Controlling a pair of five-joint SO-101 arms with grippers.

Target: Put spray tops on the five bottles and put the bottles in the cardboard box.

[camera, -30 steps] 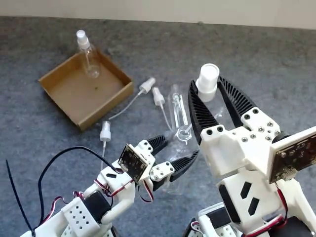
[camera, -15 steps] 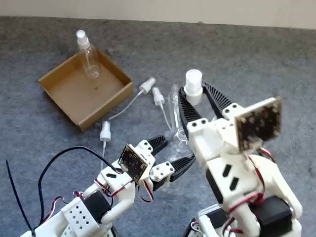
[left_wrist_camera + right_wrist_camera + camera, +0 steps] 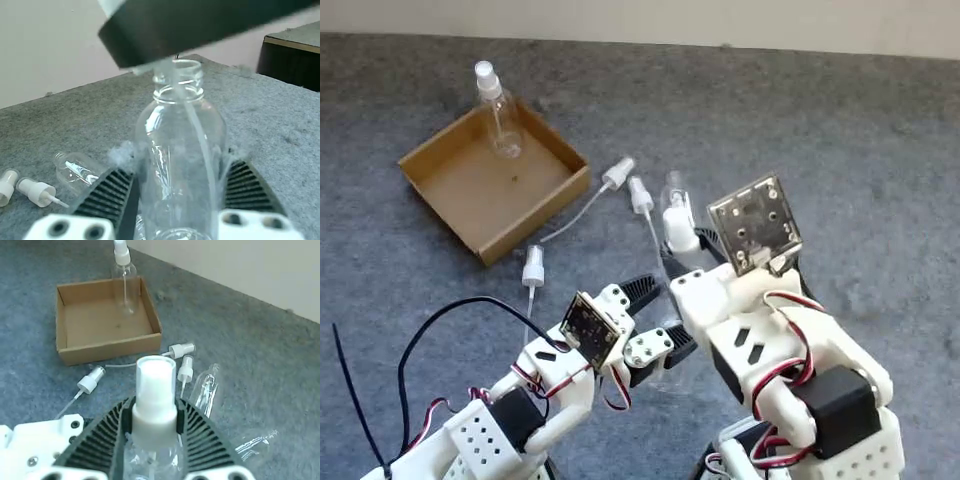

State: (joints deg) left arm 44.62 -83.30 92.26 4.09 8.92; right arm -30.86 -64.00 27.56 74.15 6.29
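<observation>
Bottle: upright, clamped in my left tool. Spray top: gripped by my right tool, tube inside bottle.

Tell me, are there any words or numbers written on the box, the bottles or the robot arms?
No text can be read anywhere.
The cardboard box is plain brown.
The bottle standing in it has no label, and the loose spray top is plain white.
The board on an arm's wrist shows only dots, no letters.
</observation>
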